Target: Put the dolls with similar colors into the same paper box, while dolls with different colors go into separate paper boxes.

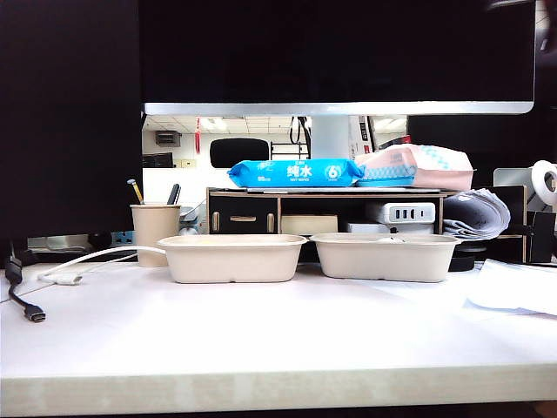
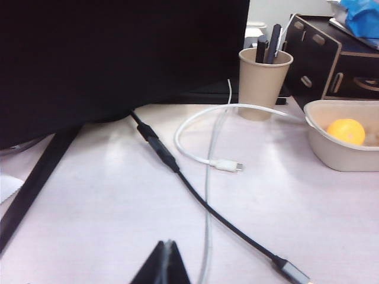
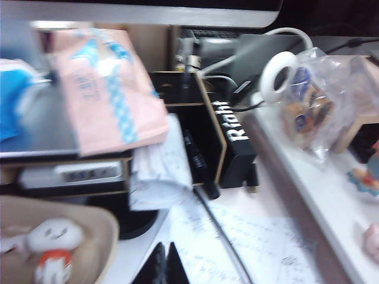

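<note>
On a white desk (image 1: pixel 261 340), two beige paper boxes sit side by side, the left box (image 1: pixel 231 258) and the right box (image 1: pixel 386 256).

Behind stand a pen cup (image 1: pixel 154 228) and a shelf (image 1: pixel 331 212). The left wrist view shows a round yellow doll (image 2: pixel 346 131) in its box, cables (image 2: pixel 195 195) nearby, the left gripper (image 2: pixel 166 266) clenched, empty. The right wrist view shows a white-headed, orange-bodied doll (image 3: pixel 53 245) in its box; the right gripper (image 3: pixel 163 266) clenched, empty.

Two paper boxes (image 1: pixel 232 259), one yellow doll (image 2: pixel 346 131), one white doll (image 3: pixel 53 245).
</note>
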You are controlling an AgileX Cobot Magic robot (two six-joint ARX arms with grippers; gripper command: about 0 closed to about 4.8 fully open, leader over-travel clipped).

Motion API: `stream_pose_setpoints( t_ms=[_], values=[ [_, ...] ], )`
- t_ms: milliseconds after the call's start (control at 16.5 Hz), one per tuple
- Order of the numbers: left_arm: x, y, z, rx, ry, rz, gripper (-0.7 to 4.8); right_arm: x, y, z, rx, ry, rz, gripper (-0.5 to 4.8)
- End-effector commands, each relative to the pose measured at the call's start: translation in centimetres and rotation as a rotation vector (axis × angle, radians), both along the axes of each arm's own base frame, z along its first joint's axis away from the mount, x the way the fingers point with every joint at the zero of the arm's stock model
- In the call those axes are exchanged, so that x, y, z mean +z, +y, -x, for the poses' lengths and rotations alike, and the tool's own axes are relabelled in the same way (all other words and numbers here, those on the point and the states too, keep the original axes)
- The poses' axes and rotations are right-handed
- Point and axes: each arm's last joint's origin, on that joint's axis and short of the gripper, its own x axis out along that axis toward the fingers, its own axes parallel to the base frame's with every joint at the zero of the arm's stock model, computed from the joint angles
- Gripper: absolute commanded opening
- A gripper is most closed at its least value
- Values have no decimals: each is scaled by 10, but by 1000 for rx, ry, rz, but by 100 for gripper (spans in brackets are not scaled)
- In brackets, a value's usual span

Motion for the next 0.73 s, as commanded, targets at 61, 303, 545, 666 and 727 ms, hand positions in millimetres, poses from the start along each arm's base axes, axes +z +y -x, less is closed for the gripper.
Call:
stream_pose_setpoints(
  t_ms=[61,303,545,666,727],
  values=[
    [1,0,0,-3,-7,-4,-5,-31,-15,35,-27,-146,-110,-5],
    [1,0,0,-3,-7,-4,-5,-90,-37,66,-30,-239,-250,-5],
    [1,0,0,-3,-7,-4,-5,-120,-45,85,56,-290,-267,-5],
    [1,0,0,-3,-7,-4,-5,-128,-48,92,41,-330,-265,-5],
    [1,0,0,-3,-7,-4,-5,-130,-48,94,42,-328,-265,-5]
  ],
)
